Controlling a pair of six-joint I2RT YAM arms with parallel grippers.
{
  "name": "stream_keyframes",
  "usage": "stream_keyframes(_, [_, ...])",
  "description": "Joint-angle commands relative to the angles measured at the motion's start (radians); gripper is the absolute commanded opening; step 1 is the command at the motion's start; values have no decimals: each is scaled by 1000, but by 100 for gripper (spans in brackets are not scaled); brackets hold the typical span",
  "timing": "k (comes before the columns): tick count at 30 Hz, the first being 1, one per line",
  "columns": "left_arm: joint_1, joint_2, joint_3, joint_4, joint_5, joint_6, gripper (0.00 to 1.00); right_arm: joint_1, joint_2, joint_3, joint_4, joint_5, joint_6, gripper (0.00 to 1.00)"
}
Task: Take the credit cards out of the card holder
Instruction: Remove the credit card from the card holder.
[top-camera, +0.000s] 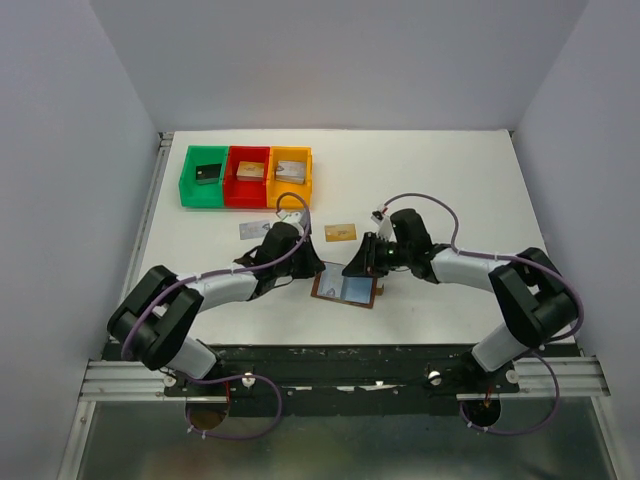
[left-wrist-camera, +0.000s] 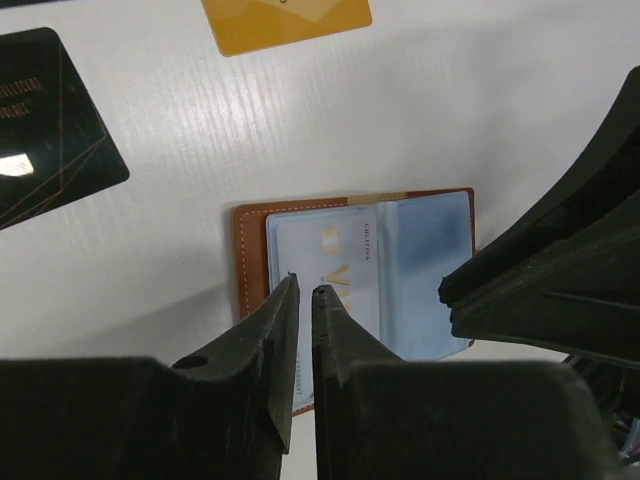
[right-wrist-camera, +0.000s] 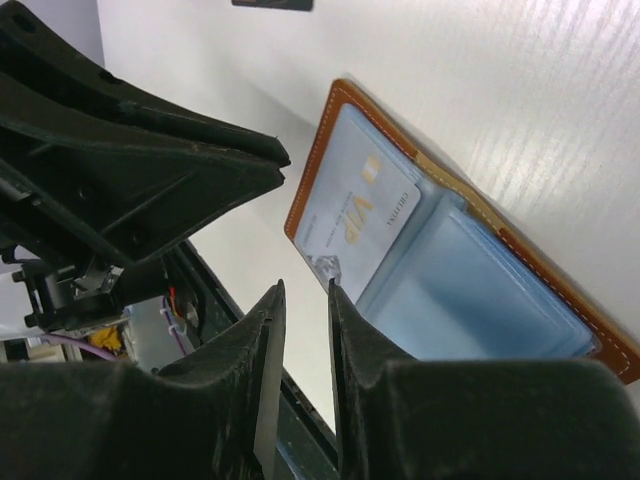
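**Figure.** Both arms at the card holder, seen from above and from the two wrists.

The card holder (left-wrist-camera: 248, 260) lay open and flat on the white tabletop (top-camera: 450, 180), close to its near edge and about midway between its left and right edges, with the light blue lining facing up. A silvery-blue card printed "VIP" (left-wrist-camera: 325, 255) sat in the holder's left half, framed by the brown leather border.

The left gripper (left-wrist-camera: 302, 290) hung over the holder's left part. Its jaws were almost together, with only a thin slit between them and nothing visible in it. Whether the tips touched the card could not be told.

The right gripper (right-wrist-camera: 305, 290) was at the holder's right side, tips beside a corner of the VIP card. Its jaws were narrowly parted and held nothing.

Three cards lay loose on the tabletop, farther from the near edge than the holder:
- a gold card (top-camera: 341, 232);
- a silvery card (top-camera: 253, 230), to the left of the gold one;
- a black card (left-wrist-camera: 50, 120), beside the left arm.

A green tray (top-camera: 188, 178), a red tray (top-camera: 232, 185) and an orange tray (top-camera: 305, 182) stood in a row toward the far left corner, touching one another.
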Motion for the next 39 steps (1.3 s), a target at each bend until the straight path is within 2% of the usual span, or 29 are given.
stream_keyframes(1, [-21,49,-5,48,33,-7,22,13,47,-23,52,-17,24,31])
stream_keyframes(7, [-35,66,-28,31,-5,-16,15,21,109,-29,84,-20,48,31])
stream_keyframes(21, [-38,71,-82,38,-39,-22,10,23,182,-28,124,-27,72,30])
stream_keyframes(39, [-47,88,-86,45,-36,-27,4,23,198,-35,194,-70,107,20])
